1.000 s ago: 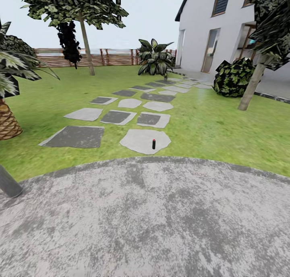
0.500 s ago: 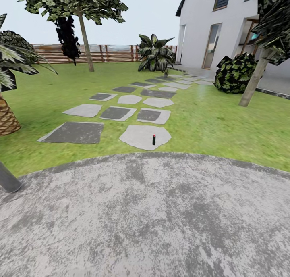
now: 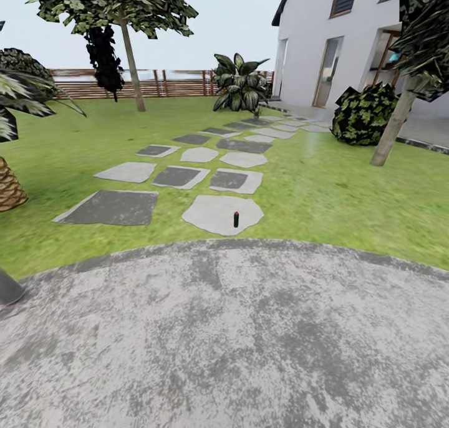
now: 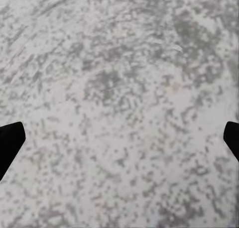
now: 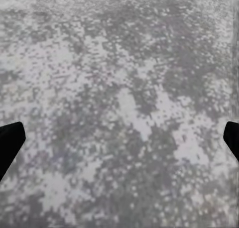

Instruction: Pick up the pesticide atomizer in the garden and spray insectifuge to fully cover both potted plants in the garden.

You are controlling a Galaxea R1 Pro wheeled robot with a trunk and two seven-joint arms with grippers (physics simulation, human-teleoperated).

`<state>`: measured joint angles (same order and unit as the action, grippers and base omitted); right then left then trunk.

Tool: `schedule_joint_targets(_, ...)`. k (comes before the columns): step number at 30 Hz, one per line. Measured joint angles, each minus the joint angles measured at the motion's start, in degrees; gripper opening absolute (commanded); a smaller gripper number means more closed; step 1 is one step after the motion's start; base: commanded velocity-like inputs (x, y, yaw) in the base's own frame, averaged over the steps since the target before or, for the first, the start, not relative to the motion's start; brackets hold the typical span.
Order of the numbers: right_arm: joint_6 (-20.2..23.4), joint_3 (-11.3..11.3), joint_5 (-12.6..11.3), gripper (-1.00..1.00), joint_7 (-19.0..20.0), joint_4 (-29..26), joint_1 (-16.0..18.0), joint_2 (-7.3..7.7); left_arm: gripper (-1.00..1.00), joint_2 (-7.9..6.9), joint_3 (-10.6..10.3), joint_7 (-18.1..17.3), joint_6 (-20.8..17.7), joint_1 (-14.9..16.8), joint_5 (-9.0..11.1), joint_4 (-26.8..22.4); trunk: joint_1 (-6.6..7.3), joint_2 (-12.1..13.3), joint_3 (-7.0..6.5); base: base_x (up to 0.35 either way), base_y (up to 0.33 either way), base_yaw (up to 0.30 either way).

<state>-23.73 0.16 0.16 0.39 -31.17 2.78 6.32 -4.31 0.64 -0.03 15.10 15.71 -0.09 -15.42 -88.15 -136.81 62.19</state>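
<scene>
The pesticide atomizer is a small dark bottle with a red bit on top. It stands upright on a pale stepping stone in the garden lawn, just beyond the far edge of the grey paved circle. The potted plants are out of view. In the left wrist view my left gripper is open over speckled grey paving, its black fingertips far apart with nothing between them. In the right wrist view my right gripper is open over the same paving and also holds nothing.
A grey bollard lamp and a scaly palm trunk stand at the left. More stepping stones lead toward a broad-leaved shrub and a wooden fence. A dark bush, a leaning tree trunk and a white house are at the right.
The head view has shifted a little: the bollard lamp and palm have slid toward the left edge and the atomizer sits slightly higher in the picture. Nothing in the garden has moved.
</scene>
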Motion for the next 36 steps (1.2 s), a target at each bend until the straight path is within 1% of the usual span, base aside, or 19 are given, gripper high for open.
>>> schedule_joint_targets(10, 0.00, 0.00, 0.00, 1.00, -0.07, 0.00, 0.00, 0.00, 1.00, 0.00, 0.00, 0.07, 0.00, 0.00, -0.06, 0.00, 0.00, 0.00, -0.85, 0.211, -0.213, 0.043)
schedule_joint_targets(16, 0.00, 0.00, 0.00, 1.00, -0.07, 0.00, 0.00, 0.00, 1.00, 0.00, 0.00, 0.11, 0.00, -0.01, -0.06, 0.00, -0.01, 0.00, -1.38, 0.172, -0.237, 0.094)
schedule_joint_targets(23, 0.00, 0.00, 0.00, 1.00, -0.07, -0.01, 0.00, 0.00, 1.00, -0.03, 0.00, 0.11, 0.00, 0.00, -0.06, 0.00, -0.01, 0.00, -1.99, 0.157, -0.246, 0.019)
schedule_joint_targets(36, 0.09, 0.00, 0.22, 1.00, 0.08, -0.01, 0.00, 0.09, 1.00, -0.04, 0.01, 0.11, 0.00, 0.00, -0.06, 0.00, -0.01, 0.00, -2.13, 0.152, -0.249, 0.000)
